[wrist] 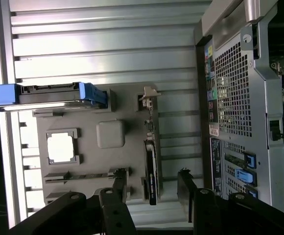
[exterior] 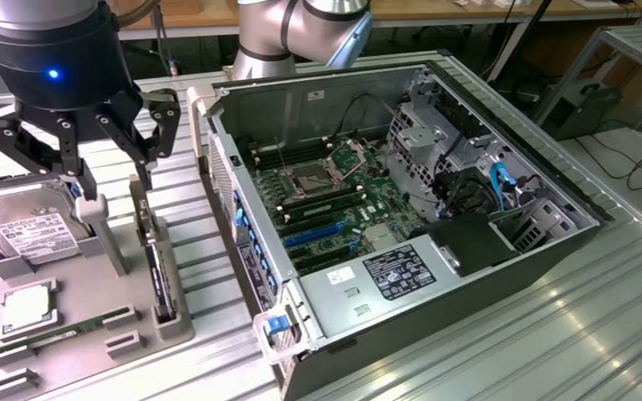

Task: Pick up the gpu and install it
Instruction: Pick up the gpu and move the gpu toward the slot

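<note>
desk (exterior: 588, 334): ribbed bare aluminium, shiny. holder tray (exterior: 170, 326): matt grey plastic. hard drive (exterior: 26, 221): glossy metal lid, white paper label. PC case (exterior: 287, 109): plain sheet metal, perforated back panel. gpu (exterior: 156, 251): dark matt board. hand (exterior: 114, 188): black, semi-gloss.

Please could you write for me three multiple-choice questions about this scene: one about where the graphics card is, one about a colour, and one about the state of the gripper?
1. Where is the graphics card?
A. held in the gripper
B. standing on its edge in the grey holder
C. plugged in inside the computer case

2. What colour is the small light above the gripper?
A. red
B. blue
C. green

3. How is the gripper?
A. shut on the graphics card
B. shut on nothing
C. open and empty

Answers:
1 B, the graphics card stands upright in a slot of the grey holder.
2 B, a blue dot glows on the black housing.
3 C, the fingers stand wide apart and grip nothing.
</note>
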Robot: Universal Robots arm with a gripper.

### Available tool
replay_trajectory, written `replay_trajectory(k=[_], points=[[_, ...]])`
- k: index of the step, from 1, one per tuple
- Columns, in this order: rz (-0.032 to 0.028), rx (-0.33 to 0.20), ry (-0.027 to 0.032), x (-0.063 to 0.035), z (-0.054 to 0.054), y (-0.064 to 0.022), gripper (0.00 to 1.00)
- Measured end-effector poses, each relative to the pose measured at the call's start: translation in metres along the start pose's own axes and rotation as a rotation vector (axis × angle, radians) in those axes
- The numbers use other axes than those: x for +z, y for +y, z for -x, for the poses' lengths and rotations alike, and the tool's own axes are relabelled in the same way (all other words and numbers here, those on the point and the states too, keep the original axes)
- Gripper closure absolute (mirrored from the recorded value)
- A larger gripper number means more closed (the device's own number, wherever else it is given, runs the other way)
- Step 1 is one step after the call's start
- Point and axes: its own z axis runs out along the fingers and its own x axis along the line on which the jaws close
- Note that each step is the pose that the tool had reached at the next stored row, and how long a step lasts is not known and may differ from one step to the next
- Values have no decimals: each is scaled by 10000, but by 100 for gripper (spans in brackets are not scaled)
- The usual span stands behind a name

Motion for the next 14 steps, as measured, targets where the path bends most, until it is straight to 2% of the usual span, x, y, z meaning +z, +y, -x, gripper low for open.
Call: replay_trajectory(k=[14], points=[[-1,0,0,94,-2,-10,45]])
